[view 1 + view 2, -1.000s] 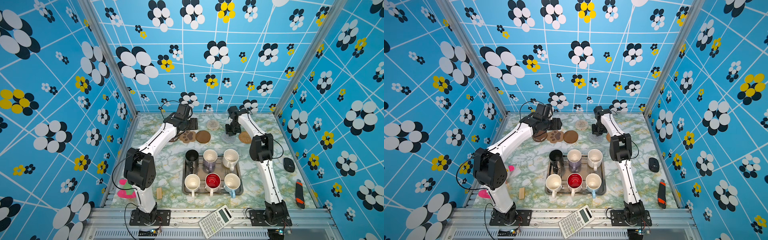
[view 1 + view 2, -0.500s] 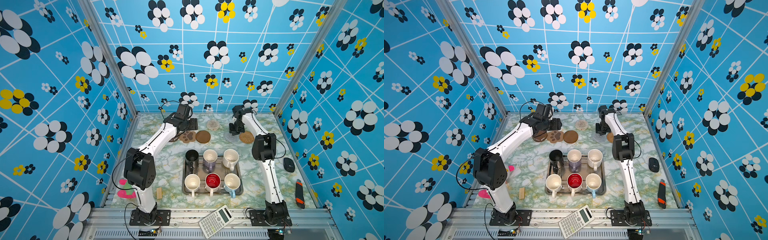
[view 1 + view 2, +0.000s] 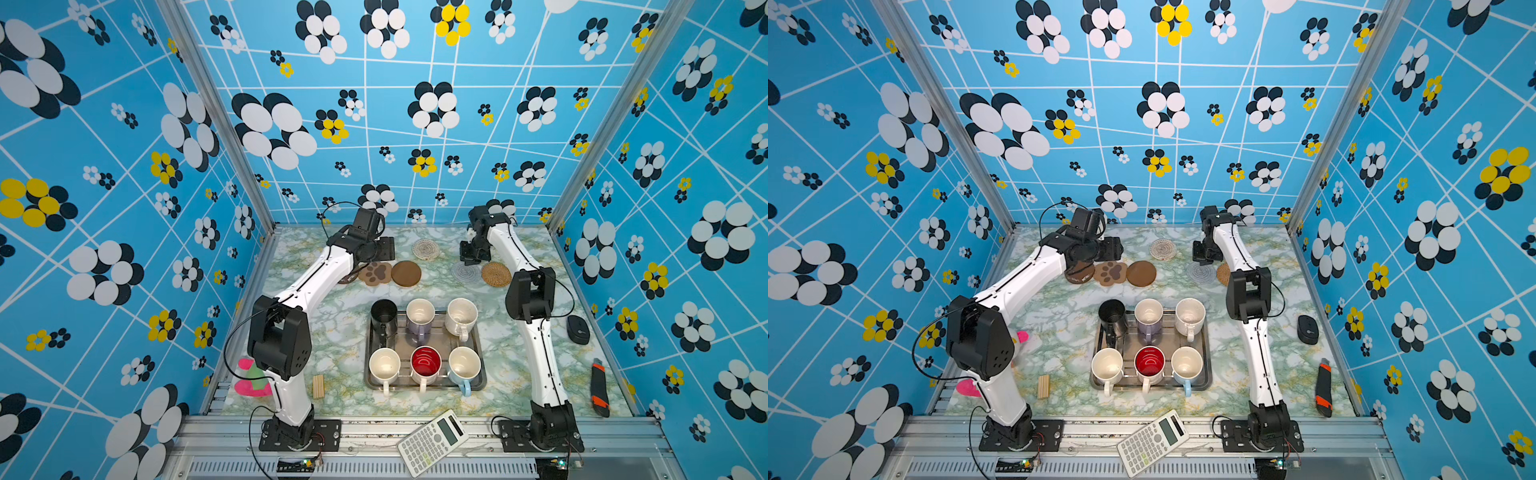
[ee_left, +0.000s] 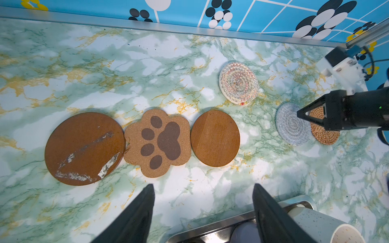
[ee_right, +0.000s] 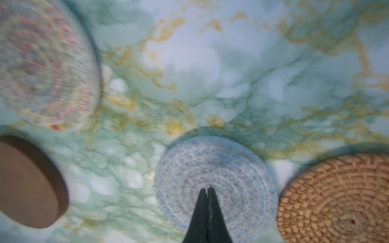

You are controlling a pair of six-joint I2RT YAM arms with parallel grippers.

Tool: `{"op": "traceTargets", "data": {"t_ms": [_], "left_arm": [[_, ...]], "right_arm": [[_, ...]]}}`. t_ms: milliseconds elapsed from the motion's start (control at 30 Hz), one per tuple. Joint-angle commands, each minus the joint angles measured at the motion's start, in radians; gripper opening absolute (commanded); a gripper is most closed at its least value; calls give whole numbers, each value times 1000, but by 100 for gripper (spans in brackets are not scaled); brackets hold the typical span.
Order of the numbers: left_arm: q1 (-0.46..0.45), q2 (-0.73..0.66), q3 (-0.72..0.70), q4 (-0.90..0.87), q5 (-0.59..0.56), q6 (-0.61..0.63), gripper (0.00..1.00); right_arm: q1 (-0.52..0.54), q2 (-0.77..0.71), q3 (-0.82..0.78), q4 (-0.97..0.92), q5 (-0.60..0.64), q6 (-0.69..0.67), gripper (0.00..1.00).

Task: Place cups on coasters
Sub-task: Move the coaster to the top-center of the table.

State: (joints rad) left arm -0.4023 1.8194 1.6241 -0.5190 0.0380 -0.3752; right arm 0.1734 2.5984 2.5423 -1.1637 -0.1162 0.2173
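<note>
You are looking at: blue walls point(image 3: 374, 124) carrying black, white and yellow flower prints; aluminium posts point(image 3: 221, 124) framing the corners; marbled tabletop point(image 3: 340, 328) lying evenly lit.

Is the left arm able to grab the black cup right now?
Probably yes. The left gripper is open and empty, and the black cup stands in the tray corner nearest it, with nothing between them.

Right gripper point(image 5: 207, 191) slightly farther back
</note>
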Motion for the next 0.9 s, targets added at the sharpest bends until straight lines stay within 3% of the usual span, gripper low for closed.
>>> {"op": "traceTargets", "data": {"t_ms": [0,233,467,700,867], "left_arm": [[-6,-45,-19,5,-16,-2,75],[-4,-58,-26,16,-11,1,75],[-3,-69,-32,38,29,-8,75],[-2,-71,-40,37,31,-7,75],[-1,-72,-48,39,37,-11,75]], "right_arm": [[-5,-56,67,54,-104,53,0],[30,-36,68,285,-247,184,0],[54,110,116,575,-377,390,0],[76,222,162,751,-419,504,0],[80,264,162,764,-406,524,0]]}}
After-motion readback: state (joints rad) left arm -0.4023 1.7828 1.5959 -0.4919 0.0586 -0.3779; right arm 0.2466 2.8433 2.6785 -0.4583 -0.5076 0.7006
